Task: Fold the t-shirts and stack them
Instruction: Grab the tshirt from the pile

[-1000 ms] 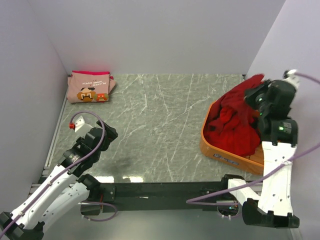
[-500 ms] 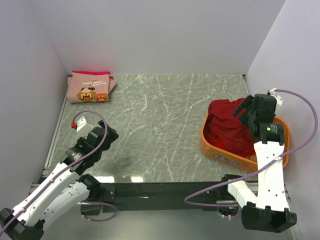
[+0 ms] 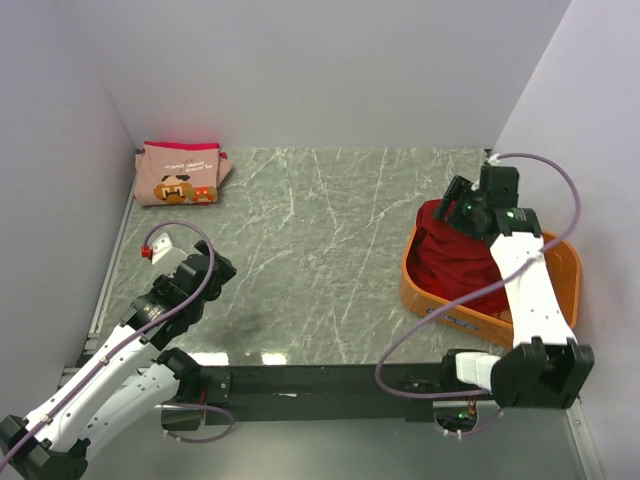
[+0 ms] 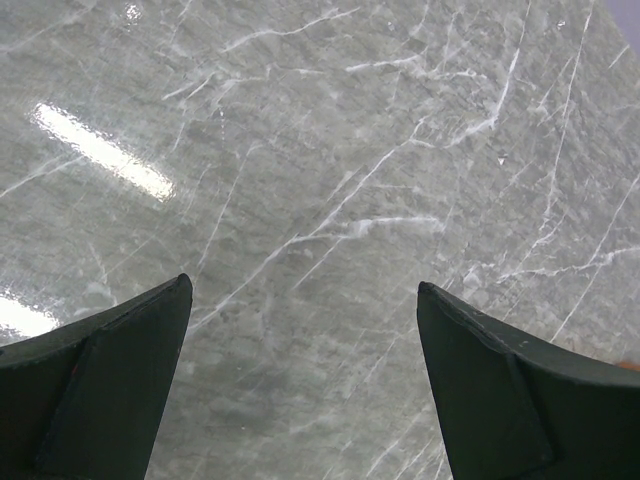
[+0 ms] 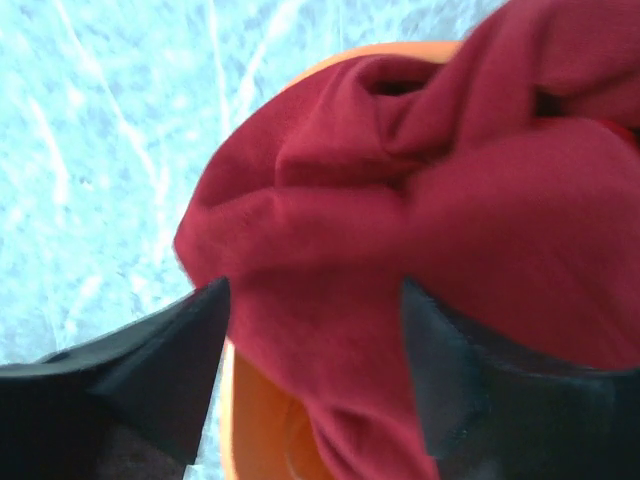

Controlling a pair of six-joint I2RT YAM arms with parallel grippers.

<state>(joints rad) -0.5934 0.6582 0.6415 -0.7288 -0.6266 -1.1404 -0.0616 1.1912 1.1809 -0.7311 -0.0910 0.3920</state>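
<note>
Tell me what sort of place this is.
Likely a robot test booth: plain walls around a marble-look table, left arm and right arm bolted at its edge, tub of red shirts.

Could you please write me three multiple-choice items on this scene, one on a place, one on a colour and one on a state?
1. Where does the pink t-shirt lie?
A. at the far left corner of the table
B. at its near edge
C. in its middle

2. What colour is the tub holding the dark red t-shirts?
A. blue
B. orange
C. white

3. How is the left end effector?
A. open over bare table
B. shut on cloth
C. shut on nothing

Answers:
1 A, the top view shows it folded in that corner.
2 B, its orange wall shows below the cloth.
3 A, its jaws stand apart with only table between.
</note>
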